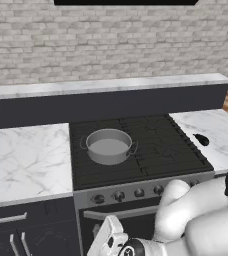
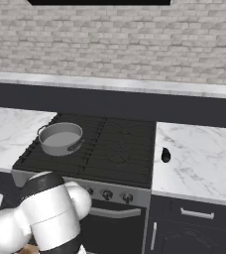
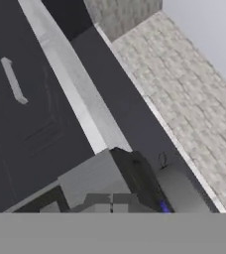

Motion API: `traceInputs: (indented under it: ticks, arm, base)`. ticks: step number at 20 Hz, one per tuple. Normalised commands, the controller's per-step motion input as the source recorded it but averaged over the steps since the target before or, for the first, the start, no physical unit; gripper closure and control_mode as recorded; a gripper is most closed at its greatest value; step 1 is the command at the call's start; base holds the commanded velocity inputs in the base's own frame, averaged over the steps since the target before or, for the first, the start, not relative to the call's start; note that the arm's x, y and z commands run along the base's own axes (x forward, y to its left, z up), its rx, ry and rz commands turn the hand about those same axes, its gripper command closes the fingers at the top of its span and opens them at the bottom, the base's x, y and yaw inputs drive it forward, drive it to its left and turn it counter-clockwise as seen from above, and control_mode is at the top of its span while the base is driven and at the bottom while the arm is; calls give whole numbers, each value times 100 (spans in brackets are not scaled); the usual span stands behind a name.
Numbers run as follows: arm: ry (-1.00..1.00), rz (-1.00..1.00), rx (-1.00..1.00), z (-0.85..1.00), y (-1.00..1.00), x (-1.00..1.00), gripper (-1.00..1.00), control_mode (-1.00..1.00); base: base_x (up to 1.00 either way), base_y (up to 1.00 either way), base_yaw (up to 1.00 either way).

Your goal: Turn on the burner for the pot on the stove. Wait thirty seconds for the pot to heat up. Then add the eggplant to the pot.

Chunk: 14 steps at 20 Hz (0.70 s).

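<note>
- Left base view showed the pot (image 1: 108,145) sitting upright on the front left burner (image 1: 106,155) of the stove (image 1: 151,150), grey and without a lid.
- The eggplant (image 1: 201,139) lay on the marble table (image 1: 221,135) to the right of the stove, near the cooktop's edge and well apart from the pot.
- A row of dark knobs (image 1: 138,192) ran along the stove's grey front strip, above the oven door handle (image 1: 121,212).
- The arm reached low in front of the stove, and the hand (image 1: 108,240) hung just below the knob strip, left of the oven door.
- The hand's fingers were closed together, gripping nothing that could be made out.
- Right base view showed the same layout.
</note>
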Motion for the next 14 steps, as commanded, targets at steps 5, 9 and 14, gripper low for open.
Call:
traceInputs:
  ticks: [5,9,14]
  arm:
    - [35,-19,-7,100,0,71,100,-100]
    - [23,-19,-1,96,-8,42,100,-100]
    - [16,-1,0,19,-6,17,100,-100]
  base:
    - [0,0,0]
    - [0,0,0]
    - [0,0,0]
